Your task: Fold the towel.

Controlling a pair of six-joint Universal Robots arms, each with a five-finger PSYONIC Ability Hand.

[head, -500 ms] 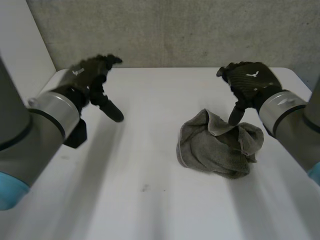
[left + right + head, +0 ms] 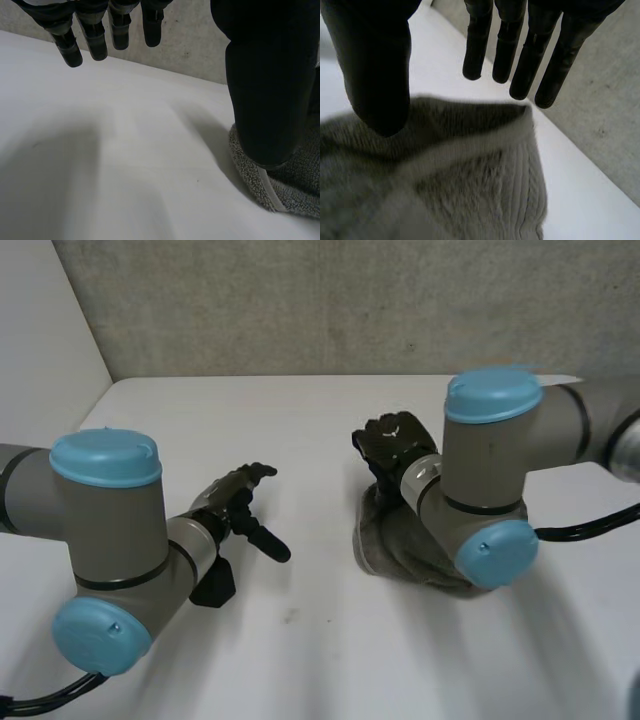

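A crumpled grey towel (image 2: 383, 537) lies right of the table's middle, largely hidden behind my right arm's elbow. My right hand (image 2: 395, 442) hovers over the towel's far edge. In the right wrist view its fingers (image 2: 520, 50) are straight and apart from the thumb, above the towel (image 2: 470, 175), gripping nothing. My left hand (image 2: 232, 498) is open over bare table left of the towel, thumb pointing toward it. In the left wrist view its fingers (image 2: 95, 35) hang straight, and the towel's hemmed edge (image 2: 295, 185) lies just past the thumb.
The white table (image 2: 300, 420) runs back to a grey wall (image 2: 330, 300), with its left edge beside a white side panel (image 2: 50, 360). Both arms' elbows (image 2: 105, 540) bulk large over the near half of the table.
Both arms have swung inward, bringing their elbows into view. The left hand has dropped nearer toward the table's middle. The right hand has shifted left over the towel's far edge.
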